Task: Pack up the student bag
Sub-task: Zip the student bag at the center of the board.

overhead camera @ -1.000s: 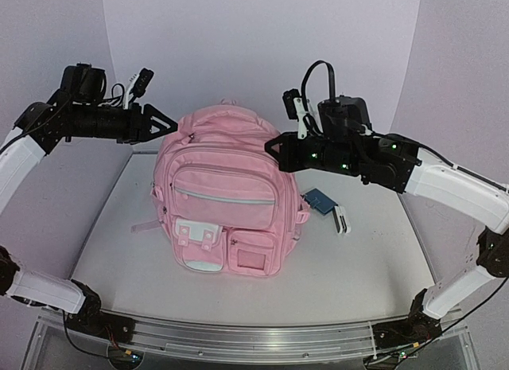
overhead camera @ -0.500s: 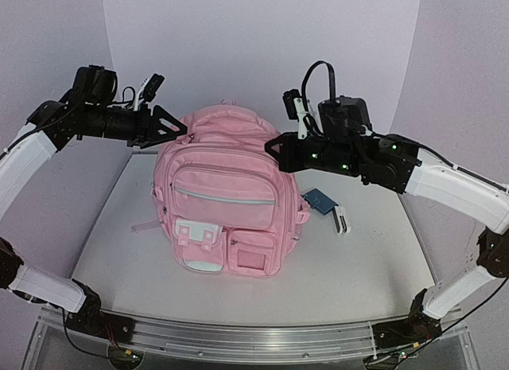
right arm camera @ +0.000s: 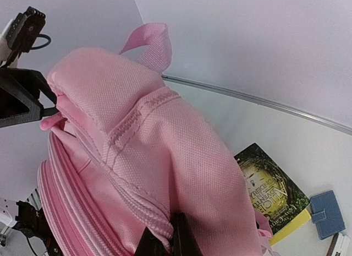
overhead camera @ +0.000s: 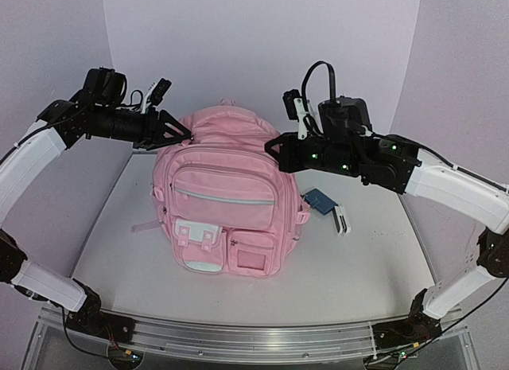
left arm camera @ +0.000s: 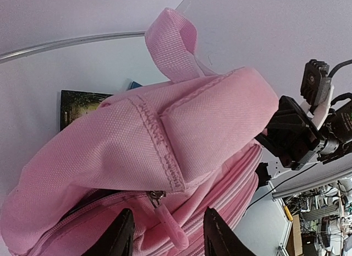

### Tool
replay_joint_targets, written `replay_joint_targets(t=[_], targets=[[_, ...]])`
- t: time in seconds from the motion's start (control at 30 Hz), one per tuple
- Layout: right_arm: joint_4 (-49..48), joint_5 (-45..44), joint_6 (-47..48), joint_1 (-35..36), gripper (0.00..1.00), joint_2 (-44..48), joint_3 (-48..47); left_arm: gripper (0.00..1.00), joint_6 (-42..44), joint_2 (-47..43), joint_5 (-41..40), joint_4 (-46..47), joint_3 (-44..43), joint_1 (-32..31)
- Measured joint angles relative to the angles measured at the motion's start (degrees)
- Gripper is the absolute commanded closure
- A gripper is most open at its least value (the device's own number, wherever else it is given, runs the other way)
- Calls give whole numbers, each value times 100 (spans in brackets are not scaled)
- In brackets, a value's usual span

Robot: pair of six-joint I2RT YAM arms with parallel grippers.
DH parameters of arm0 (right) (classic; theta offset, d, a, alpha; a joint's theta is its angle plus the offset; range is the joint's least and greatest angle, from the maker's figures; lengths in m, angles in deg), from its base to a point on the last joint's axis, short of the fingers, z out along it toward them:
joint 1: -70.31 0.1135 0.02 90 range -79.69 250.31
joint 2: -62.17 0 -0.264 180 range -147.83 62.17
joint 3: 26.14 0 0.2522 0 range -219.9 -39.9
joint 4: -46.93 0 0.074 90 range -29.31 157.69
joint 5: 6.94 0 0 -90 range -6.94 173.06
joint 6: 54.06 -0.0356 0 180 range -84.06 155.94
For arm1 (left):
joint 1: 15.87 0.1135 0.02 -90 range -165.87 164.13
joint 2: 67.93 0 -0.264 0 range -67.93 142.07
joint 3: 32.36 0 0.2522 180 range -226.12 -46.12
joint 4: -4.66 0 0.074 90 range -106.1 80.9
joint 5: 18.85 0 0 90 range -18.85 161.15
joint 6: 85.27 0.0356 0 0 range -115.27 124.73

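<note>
Student bag (overhead camera: 225, 199) — upright, table (overhead camera: 382, 266) centre, packing seemingly not begun, book (right arm camera: 269, 184) & pouch (overhead camera: 321, 200) outside; L gripper (left arm camera: 165, 234) half-open astride zip pull (left arm camera: 168, 223), R gripper (overhead camera: 274, 146) pinched shut on bag's top fabric.

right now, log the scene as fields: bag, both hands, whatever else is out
bag: pink, standing on the table
left hand: open, straddling a top zip pull
right hand: shut, pinching the bag's top edge
book: flat behind the bag
blue case: right of the bag
</note>
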Motion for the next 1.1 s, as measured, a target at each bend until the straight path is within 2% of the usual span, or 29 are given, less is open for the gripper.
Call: replay_joint_targets(t=[0.1,0.47,0.57,0.7,0.8,1.1], targets=[[0,-2,0,0,97,0,0,64,16,20,-30,-10,0,0],[1,-4,2,0,97,0,0,64,220,253,-100,-302,-24,-126],[3,-8,2,0,97,0,0,72,266,268,-108,-324,-24,-138],[6,-39,4,0,98,0,0,92,289,268,-115,-363,-23,-142],[9,-80,6,0,99,0,0,98,306,268,-107,-364,-13,-165],[-70,-375,-47,52,100,11,56,100,258,127,-557,-448,-7,-299]])
